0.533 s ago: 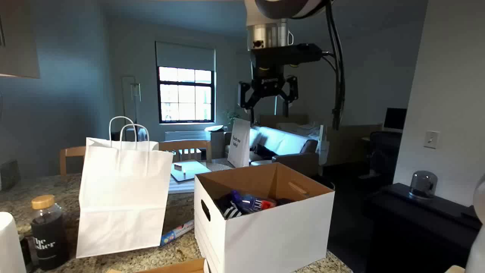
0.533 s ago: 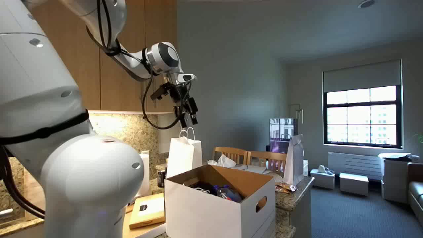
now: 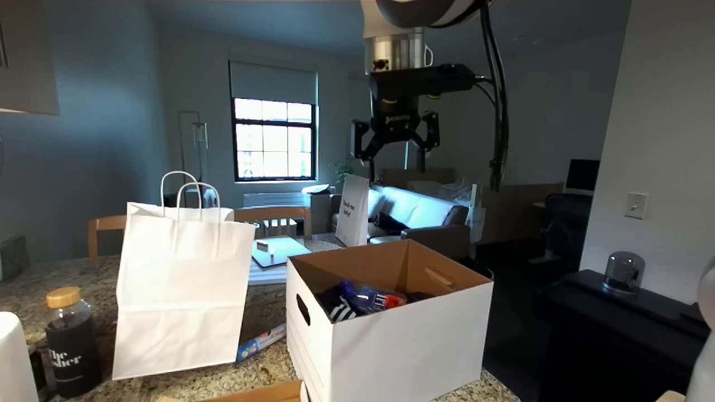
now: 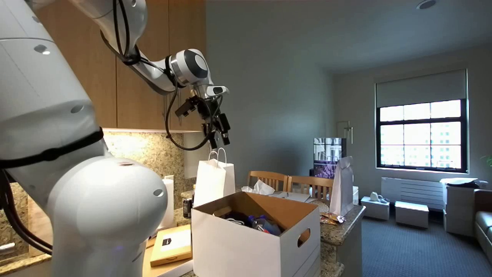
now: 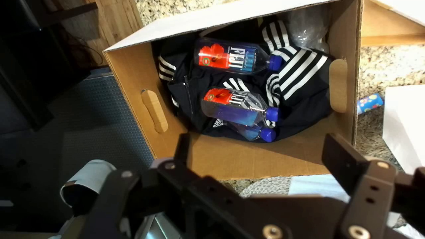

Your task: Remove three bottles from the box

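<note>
The white cardboard box [image 3: 408, 352] stands on the counter, open at the top, and shows in both exterior views [image 4: 238, 250]. In the wrist view its brown inner wall [image 5: 252, 159] shows. Three clear bottles with blue caps lie inside on dark striped clothing: a top bottle [image 5: 227, 55], a middle bottle [image 5: 237, 107] and a lower bottle [image 5: 249, 131] partly hidden under the middle one. Bottles show partly in both exterior views [image 3: 371, 300] [image 4: 267, 225]. My gripper [image 3: 396, 164] is open and empty, high above the box, also seen in an exterior view [image 4: 219, 142] and the wrist view [image 5: 259, 146].
A white paper bag [image 3: 181, 290] with loop handles stands beside the box. A dark bottle with a wooden lid [image 3: 70, 346] stands at the counter's left in that view. A colourful tube [image 3: 261, 341] lies between bag and box. A flat brown carton [image 4: 172, 246] lies near the box.
</note>
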`<action>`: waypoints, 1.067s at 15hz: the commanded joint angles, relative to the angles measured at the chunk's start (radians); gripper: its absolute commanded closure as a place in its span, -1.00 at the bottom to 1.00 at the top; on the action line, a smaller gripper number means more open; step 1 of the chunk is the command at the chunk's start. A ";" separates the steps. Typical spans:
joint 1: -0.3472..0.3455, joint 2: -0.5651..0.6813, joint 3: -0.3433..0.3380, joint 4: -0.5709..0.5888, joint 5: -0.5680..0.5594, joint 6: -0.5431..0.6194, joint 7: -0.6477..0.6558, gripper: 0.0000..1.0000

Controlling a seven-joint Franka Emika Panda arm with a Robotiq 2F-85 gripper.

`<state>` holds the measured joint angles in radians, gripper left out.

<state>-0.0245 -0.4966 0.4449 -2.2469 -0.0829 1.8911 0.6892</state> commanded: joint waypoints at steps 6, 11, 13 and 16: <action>0.084 -0.001 -0.055 0.001 -0.068 0.022 -0.072 -1.00; 0.122 0.003 -0.125 0.046 -0.103 0.024 -0.247 -1.00; 0.144 0.014 -0.169 0.075 -0.061 0.018 -0.352 -1.00; 0.176 0.054 -0.235 0.130 0.015 -0.023 -0.530 -1.00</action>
<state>0.1143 -0.4882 0.2704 -2.1714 -0.1264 1.9031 0.3110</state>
